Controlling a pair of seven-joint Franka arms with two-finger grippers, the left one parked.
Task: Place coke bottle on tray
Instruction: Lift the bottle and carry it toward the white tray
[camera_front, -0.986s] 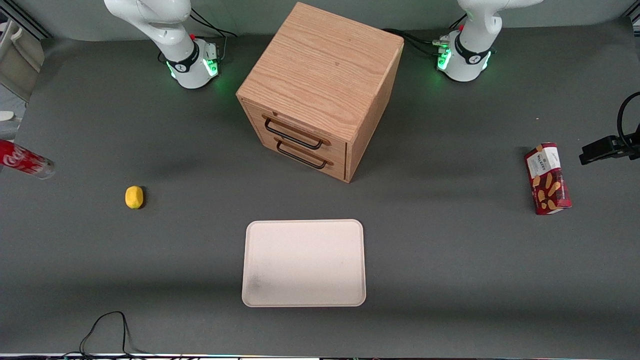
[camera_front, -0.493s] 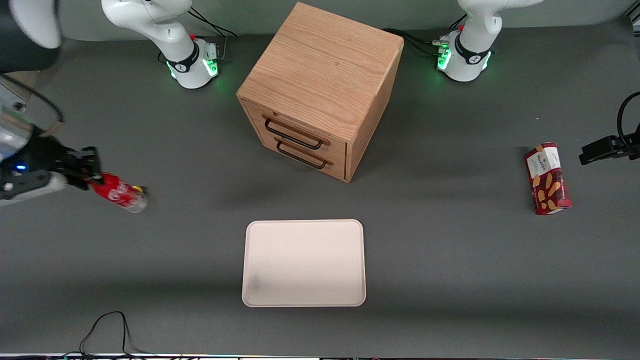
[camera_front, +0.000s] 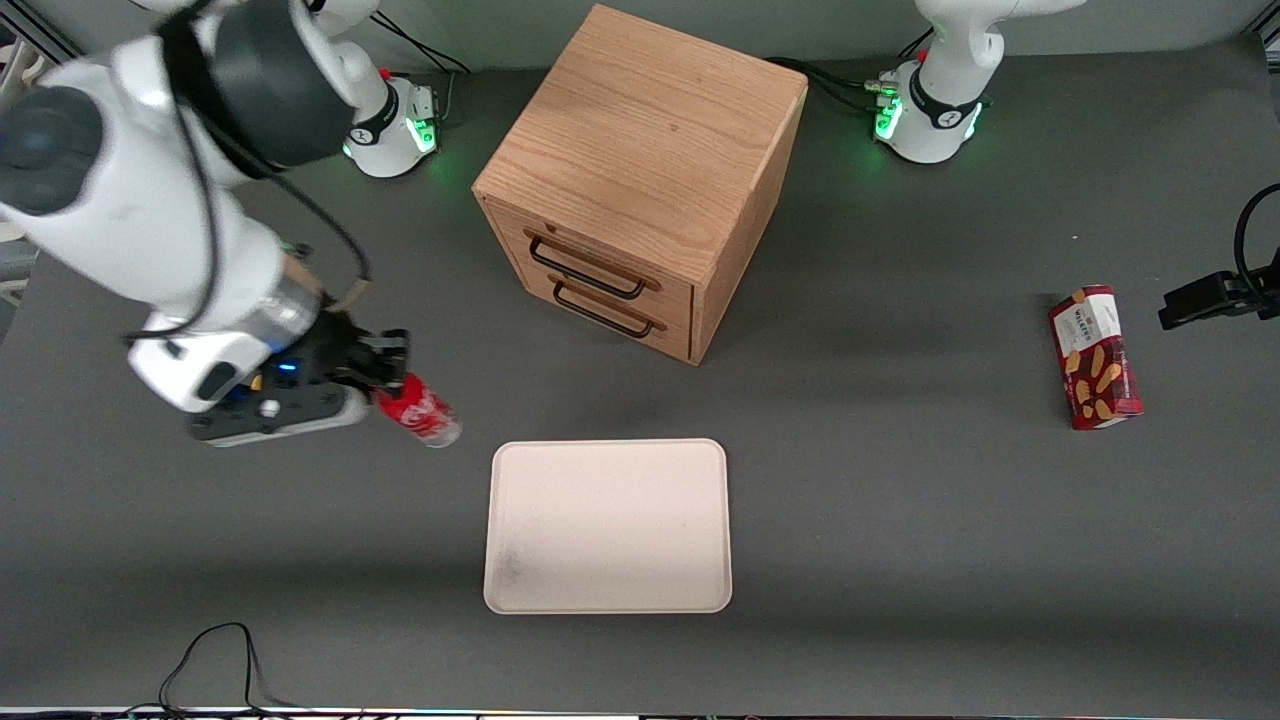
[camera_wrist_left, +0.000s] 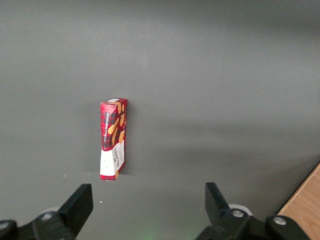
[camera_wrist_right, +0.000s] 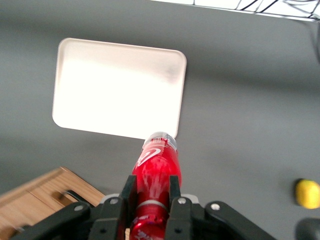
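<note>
Gripper (camera_front: 385, 385) fingers (camera_wrist_right: 173, 187) clamp white-logo coke bottle (camera_front: 418, 412) near tray (camera_front: 607, 525)

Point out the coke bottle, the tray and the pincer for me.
coke bottle (camera_front: 420, 411), front view, red body.
tray (camera_front: 608, 525), front view, bare middle.
pincer (camera_wrist_right: 152, 186), right wrist view, between fingertips clamping the bottle, near the tray.

**Dark grey tabletop with an oak drawer cabinet**

A matte dark grey table (camera_front: 900, 520) fills the scene. A two-drawer oak cabinet (camera_front: 640, 180) with black handles stands on it, angled. Soft shadows band the surface; a black cable (camera_front: 215, 660) loops at the near edge.
</note>
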